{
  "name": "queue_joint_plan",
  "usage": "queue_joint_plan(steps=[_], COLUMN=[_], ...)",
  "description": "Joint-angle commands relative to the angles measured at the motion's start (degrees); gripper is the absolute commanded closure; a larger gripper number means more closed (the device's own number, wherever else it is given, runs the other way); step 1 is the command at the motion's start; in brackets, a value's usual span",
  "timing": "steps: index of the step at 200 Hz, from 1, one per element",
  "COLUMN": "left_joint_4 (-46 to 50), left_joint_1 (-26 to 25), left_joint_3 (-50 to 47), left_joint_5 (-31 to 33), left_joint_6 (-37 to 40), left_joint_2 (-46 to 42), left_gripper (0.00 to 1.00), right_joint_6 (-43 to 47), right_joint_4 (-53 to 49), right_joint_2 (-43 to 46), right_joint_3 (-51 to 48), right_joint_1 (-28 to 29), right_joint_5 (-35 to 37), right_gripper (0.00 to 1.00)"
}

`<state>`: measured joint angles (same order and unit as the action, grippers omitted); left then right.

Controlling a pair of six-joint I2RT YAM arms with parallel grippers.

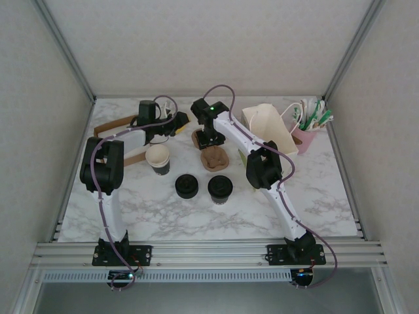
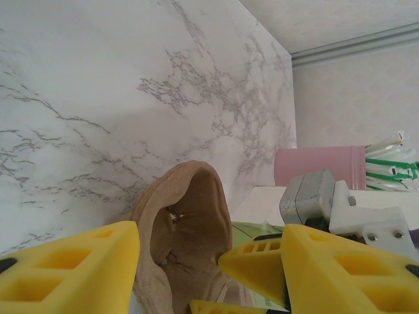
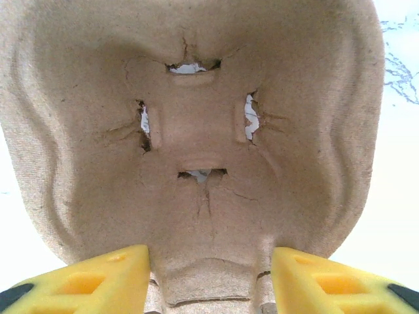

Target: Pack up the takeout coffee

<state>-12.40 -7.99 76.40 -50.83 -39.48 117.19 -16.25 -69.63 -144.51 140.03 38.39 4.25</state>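
The takeout coffee (image 1: 220,188), a small black cup under a black lid, stands on the marble table in front of the right arm, and neither gripper touches it. Behind it lies a brown pulp cup carrier (image 1: 213,158). My right gripper (image 1: 209,139) holds the carrier's middle; its yellow fingers (image 3: 85,281) pinch the carrier (image 3: 196,131) at its narrow waist. My left gripper (image 1: 178,121) hangs beside it, open. Between its wide-set fingers (image 2: 65,268) show the carrier's rim (image 2: 186,222) and a finger of the right gripper.
An unlidded black cup (image 1: 158,159) with a cream inside stands left of the carrier. A stack of loose black lids (image 1: 186,186) sits next to the coffee. A white paper bag (image 1: 272,127) and a pink holder of packets (image 1: 308,127) are at the back right, brown paper (image 1: 114,127) at the back left.
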Motion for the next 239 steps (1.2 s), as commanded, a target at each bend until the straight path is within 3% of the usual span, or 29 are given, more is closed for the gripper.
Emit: queue_joint_plan(steps=[1,67,105,158,239], left_joint_4=[-2.23,-4.73,-4.67,-3.9,-3.33], left_joint_1=[-0.46,-0.58,-0.53,-0.35,-0.21], left_joint_3=[-0.7,-3.16,-4.49,-5.53,-8.23], left_joint_5=[-1.47,-2.83,-2.62,-2.09,-1.56], left_joint_6=[-0.56,-1.82,-1.36,-0.34,0.55], left_joint_2=[1.23,0.37,-0.82,-1.11,-3.13], left_gripper=[0.41,0.45,0.59,0.69,0.73], right_joint_6=[0.17,-0.34,-1.06,-1.84,-2.23], right_joint_4=[-0.75,-0.78,-0.23,0.27,0.15], right_joint_2=[-2.01,-0.83,0.39,0.43,0.3], right_joint_3=[1.56,1.6,1.67,1.92,2.17], right_joint_1=[-0.36,-0.34,-0.39,-0.73,-1.04], right_joint_5=[-0.71,-0.98,-0.36,-0.85,-1.61], right_gripper=[0.49,0.67,0.69,0.7,0.71])
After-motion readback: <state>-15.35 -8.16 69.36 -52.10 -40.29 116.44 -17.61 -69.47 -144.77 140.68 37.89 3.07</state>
